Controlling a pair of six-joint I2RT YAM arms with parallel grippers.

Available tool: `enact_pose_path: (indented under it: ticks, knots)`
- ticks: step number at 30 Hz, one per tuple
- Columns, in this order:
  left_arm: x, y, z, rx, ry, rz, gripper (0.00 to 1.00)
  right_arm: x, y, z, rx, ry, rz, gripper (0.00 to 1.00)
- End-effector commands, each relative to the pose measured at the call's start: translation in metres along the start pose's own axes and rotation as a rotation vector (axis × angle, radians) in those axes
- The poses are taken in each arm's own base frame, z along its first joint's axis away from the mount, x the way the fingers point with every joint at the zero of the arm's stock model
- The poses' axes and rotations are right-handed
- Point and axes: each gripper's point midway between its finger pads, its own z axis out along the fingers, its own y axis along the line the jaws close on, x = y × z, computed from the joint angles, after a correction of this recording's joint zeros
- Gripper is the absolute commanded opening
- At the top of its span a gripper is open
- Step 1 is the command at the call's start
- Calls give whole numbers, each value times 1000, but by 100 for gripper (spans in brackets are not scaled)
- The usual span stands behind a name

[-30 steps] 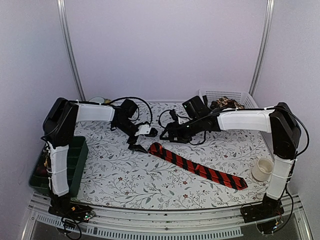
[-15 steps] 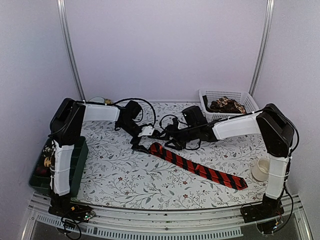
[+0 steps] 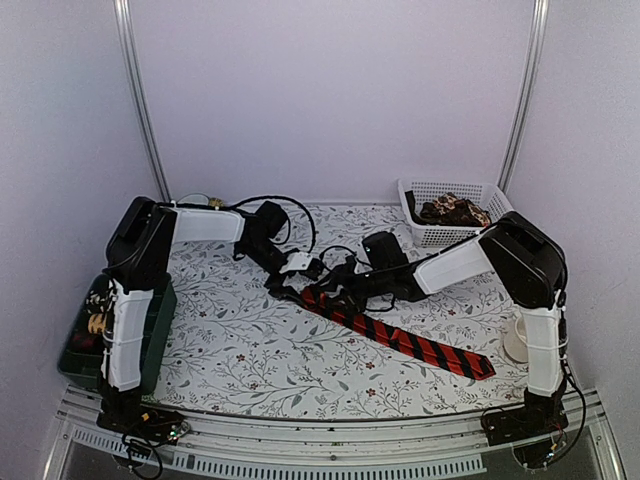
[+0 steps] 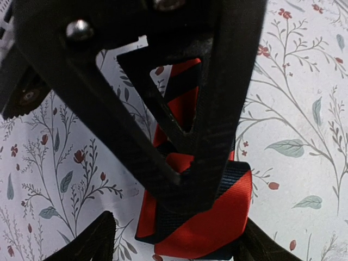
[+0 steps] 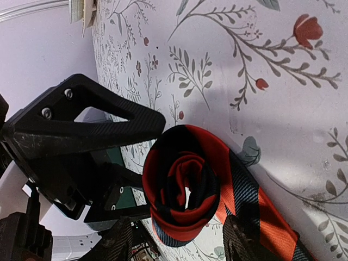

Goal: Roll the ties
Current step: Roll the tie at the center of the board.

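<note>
Right arm point(image 3: 450, 265) swung inward, low over tie point(image 3: 400, 340).

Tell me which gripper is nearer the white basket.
Right. The right gripper is at the red tie's coiled end, front-left of the basket; the left gripper is across that coil, farther left.
</note>
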Motion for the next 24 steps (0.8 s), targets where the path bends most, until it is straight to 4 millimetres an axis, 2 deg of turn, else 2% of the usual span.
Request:
enact_pose_path:
  ticks: [1,8,14,18,24]
  knots:
    - [-9,-10,9,52,-25,-7,71,2,-25,18,-12,35,73,56]
    - [-14,-12,11,66,-20,-2,57,2,-28,23,-14,45,90,54]
    - [-21,-15,10,76,-18,4,48,3,-41,27,17,48,110,53]
    - [-21,-19,11,89,2,3,46,2,-46,27,28,40,115,51]
    - [-17,-24,19,101,43,-10,46,2,-43,28,13,40,114,45]
